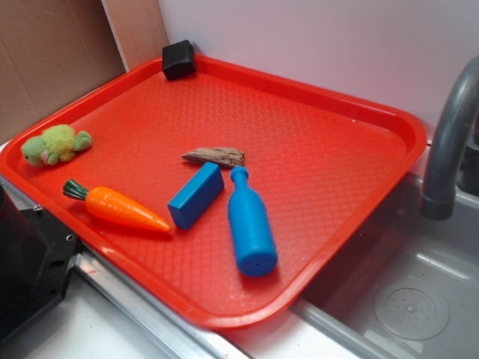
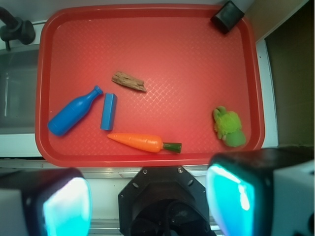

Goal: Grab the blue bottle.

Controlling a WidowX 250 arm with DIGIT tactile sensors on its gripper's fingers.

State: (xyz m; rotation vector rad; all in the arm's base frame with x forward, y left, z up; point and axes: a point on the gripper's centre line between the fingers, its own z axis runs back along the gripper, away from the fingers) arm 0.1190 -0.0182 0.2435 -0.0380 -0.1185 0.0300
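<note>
The blue bottle (image 1: 250, 224) lies on its side, untouched, on the red tray (image 2: 197, 44), toward the edge beside the sink (image 1: 419, 299), its cap pointing at the piece of wood, with the blue block (image 2: 108, 111) just beside its neck and the carrot (image 2: 142, 142) along the tray's near edge. My gripper (image 2: 147, 201) hangs spread wide and empty outside that near edge, well apart from the bottle. By my reckoning nothing is done yet: I have the whole approach, descent and closing ahead.
</note>
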